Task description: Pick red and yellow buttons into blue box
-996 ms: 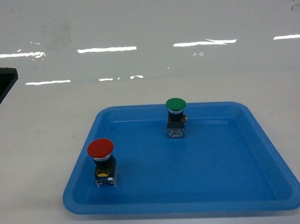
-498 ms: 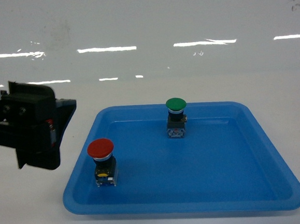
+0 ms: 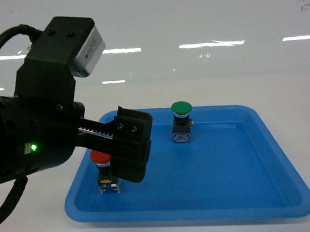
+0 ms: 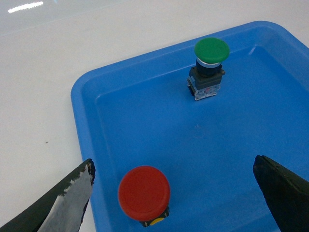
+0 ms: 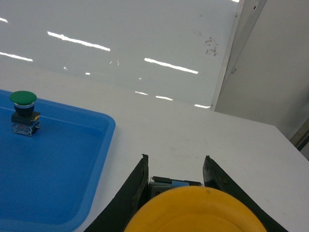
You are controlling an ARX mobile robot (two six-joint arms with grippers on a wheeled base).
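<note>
The red button (image 3: 99, 158) stands upright in the front left corner of a shallow blue tray (image 3: 231, 196). My left gripper (image 3: 122, 166) hovers over it and hides part of it in the head view. In the left wrist view the red button (image 4: 144, 192) sits between the wide-open fingers of the left gripper (image 4: 173, 164), nearer the left finger, touching neither. My right gripper (image 5: 175, 157) is shut on the yellow button (image 5: 195, 210), whose cap fills the bottom of the right wrist view above the white table. The blue box is out of view.
A green-capped button (image 3: 180, 108) stands upright at the back of the tray, and shows as the green button (image 4: 211, 50) ahead of the left gripper. The tray edge (image 5: 104, 145) lies left of the right gripper. A grey wall panel (image 5: 270, 63) rises at the far right.
My left arm has swept in from the left edge to over the tray's front left corner, now straddling the red button with open fingers. The buttons in the tray have not moved.
</note>
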